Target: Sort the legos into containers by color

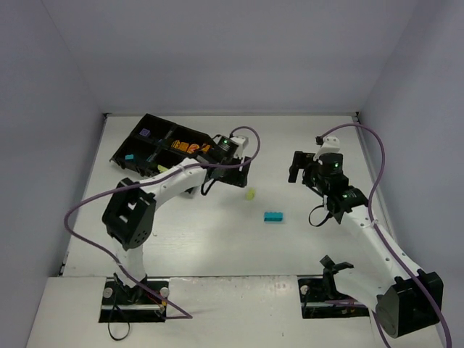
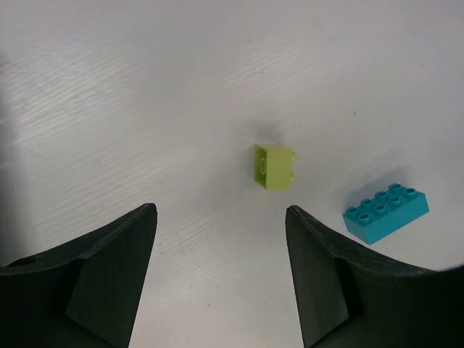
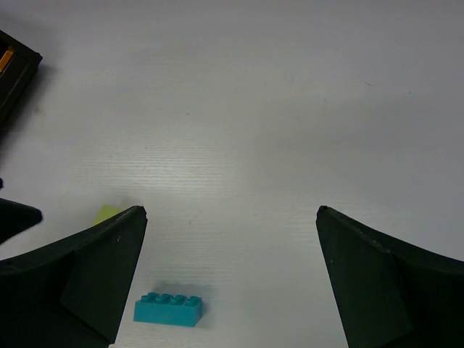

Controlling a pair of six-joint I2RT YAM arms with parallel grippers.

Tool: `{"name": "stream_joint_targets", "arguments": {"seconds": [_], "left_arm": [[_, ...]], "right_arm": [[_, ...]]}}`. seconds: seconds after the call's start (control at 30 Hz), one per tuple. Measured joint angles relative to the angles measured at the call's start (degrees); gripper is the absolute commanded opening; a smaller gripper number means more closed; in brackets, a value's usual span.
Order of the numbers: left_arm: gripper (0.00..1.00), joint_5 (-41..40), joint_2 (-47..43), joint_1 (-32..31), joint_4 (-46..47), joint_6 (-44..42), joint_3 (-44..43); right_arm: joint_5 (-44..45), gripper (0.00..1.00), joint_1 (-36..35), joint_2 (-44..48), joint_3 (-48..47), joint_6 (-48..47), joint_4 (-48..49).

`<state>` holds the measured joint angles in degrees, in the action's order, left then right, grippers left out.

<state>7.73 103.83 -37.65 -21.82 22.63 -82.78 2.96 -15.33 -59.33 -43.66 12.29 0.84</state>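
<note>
Left hand (image 2: 221, 210) hovers with fingers apart and empty above the white desk (image 2: 145, 87). The small yellow-green plastic lego brick (image 2: 275, 167) lies just ahead, slightly right of centre, nearest this arm. Further right lies the long teal plastic lego brick (image 2: 386, 211), long axis left-to-right. The right hand (image 3: 230, 210) is spread wide and empty.

Left arm reaches toward 1 o'clock, left gripper (image 2: 221, 210) jaws apart. Right arm leans toward 11 o'clock, right gripper (image 3: 230, 210) spread wide.

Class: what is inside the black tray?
A purple brick, a teal brick and orange bricks show in the tray; the left arm covers its right end.
</note>
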Motion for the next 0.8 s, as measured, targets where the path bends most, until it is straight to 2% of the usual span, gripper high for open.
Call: {"name": "stream_joint_targets", "arguments": {"seconds": [0.2, 0.37, 0.47, 0.5, 0.53, 0.63, 0.8], "left_arm": [[0.65, 0.4, 9.2, -4.4, 2.0, -0.6, -2.0], [0.62, 0.5, 12.9, -6.6, 4.3, -1.1, -2.4], [0.48, 0.6, 14.6, -7.4, 5.5, -1.2, -3.3], [0.40, 0.5, 15.0, -7.6, 6.0, -1.2, -3.4], [0.20, 0.2, 15.3, -7.7, 6.4, -1.2, -3.5], [0.02, -1.1, 15.7, -7.7, 7.8, -1.2, -3.5], [0.00, -4.9, 13.9, -7.3, 9.0, -1.2, -1.2]], "right_arm": [[0.1, 1.00, 1.1, 1.1, 0.4, 1.2, -1.0], [0.1, 1.00, 1.8, 2.0, 0.5, 1.4, -1.6], [0.1, 1.00, 1.9, 2.3, 0.6, 1.4, -1.9], [0.1, 1.00, 1.9, 2.4, 0.8, 1.4, -2.0], [0.1, 1.00, 1.9, 2.5, 0.9, 1.4, -2.1], [0.0, 1.00, 1.9, 2.6, 1.2, 1.4, -2.4], [0.0, 1.00, 2.2, 2.6, 1.4, 1.4, -2.8]]}}
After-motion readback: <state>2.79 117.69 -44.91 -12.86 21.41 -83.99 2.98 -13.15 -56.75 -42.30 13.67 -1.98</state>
